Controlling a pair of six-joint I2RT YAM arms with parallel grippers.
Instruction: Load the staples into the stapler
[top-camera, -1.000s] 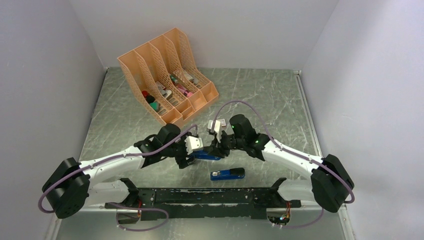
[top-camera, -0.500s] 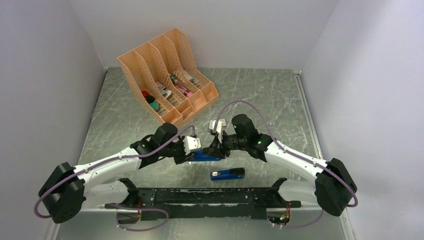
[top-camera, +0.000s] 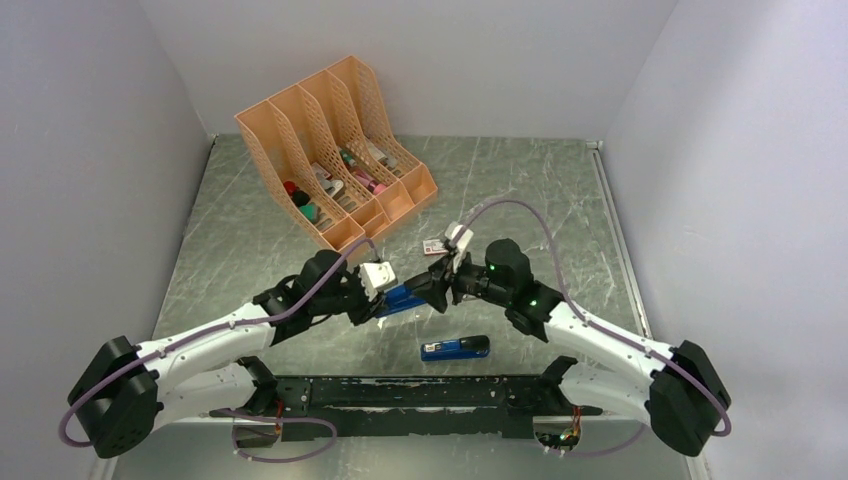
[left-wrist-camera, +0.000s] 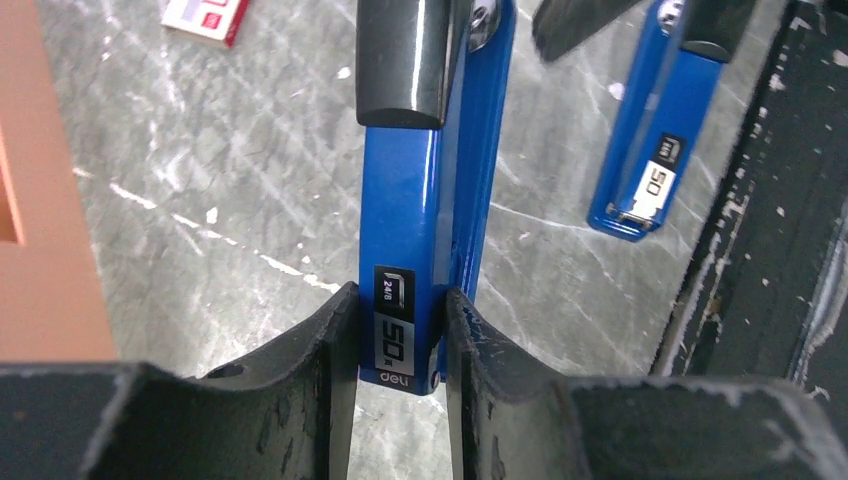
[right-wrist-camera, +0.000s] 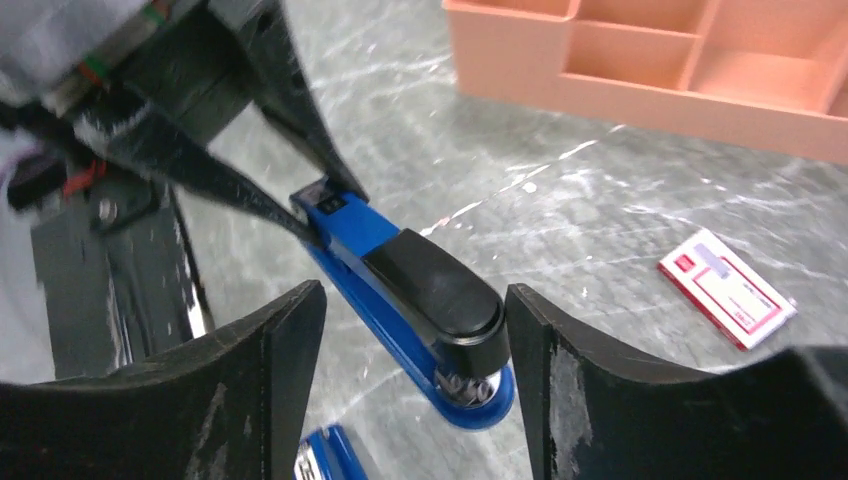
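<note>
Grey marbled table (top-camera: 560, 200). Left gripper (left-wrist-camera: 400, 302) clamped on label end of blue stapler (left-wrist-camera: 432, 200). Right gripper (right-wrist-camera: 415, 300) wide apart, holding nothing, fingers either side of stapler's black cap, not touching.

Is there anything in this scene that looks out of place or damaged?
Nothing looks damaged or spilled. One oddity: a second blue stapler lies on the table near the black rail, while the left gripper clamps the other stapler. No staples show in any view.
</note>
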